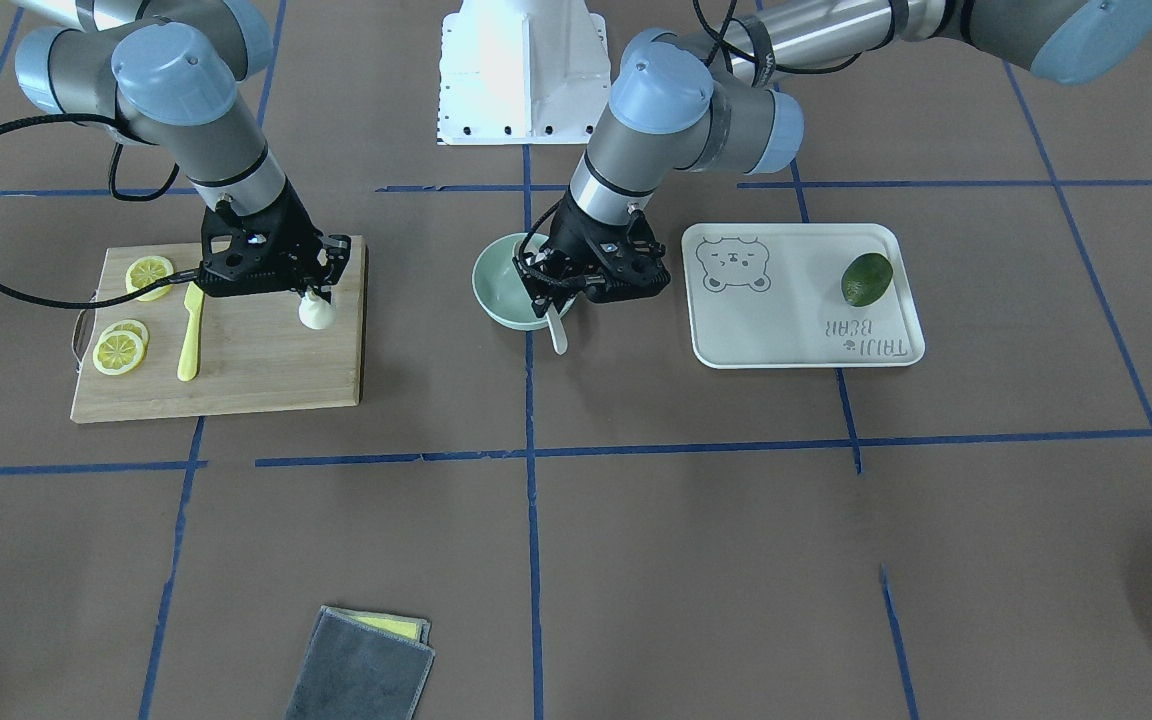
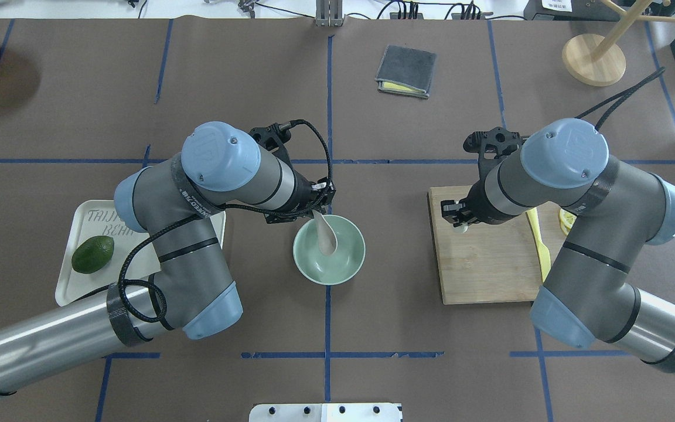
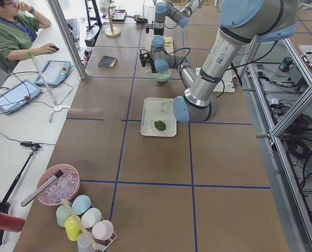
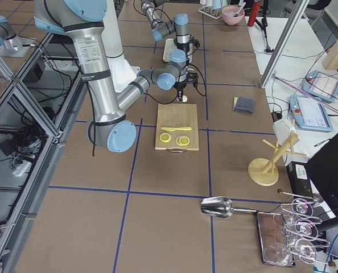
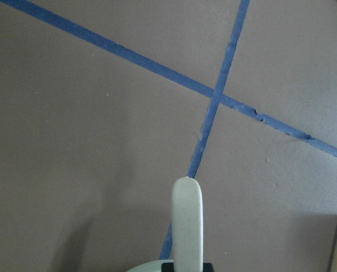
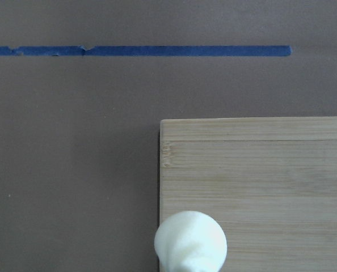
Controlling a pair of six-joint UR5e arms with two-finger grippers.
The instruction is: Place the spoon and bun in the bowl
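My left gripper (image 1: pixel 550 291) is shut on the pale spoon (image 1: pixel 557 333) at the mint-green bowl's (image 1: pixel 494 292) rim. In the overhead view the spoon's scoop (image 2: pixel 327 237) lies inside the bowl (image 2: pixel 355 265), and its handle (image 5: pixel 188 226) sticks out past the fingers in the left wrist view. My right gripper (image 1: pixel 314 293) is over the corner of the wooden cutting board (image 1: pixel 266 372). It appears shut on the peak of the white bun (image 1: pixel 316 314). The bun (image 6: pixel 191 242) is in the air above the board near its edge.
Lemon slices (image 1: pixel 120 350) and a yellow plastic knife (image 1: pixel 191 340) lie on the board. A white bear-printed tray (image 1: pixel 786 330) holds a dark green avocado (image 1: pixel 866 278) beside the bowl. A folded grey cloth (image 1: pixel 361 668) lies at the operators' edge.
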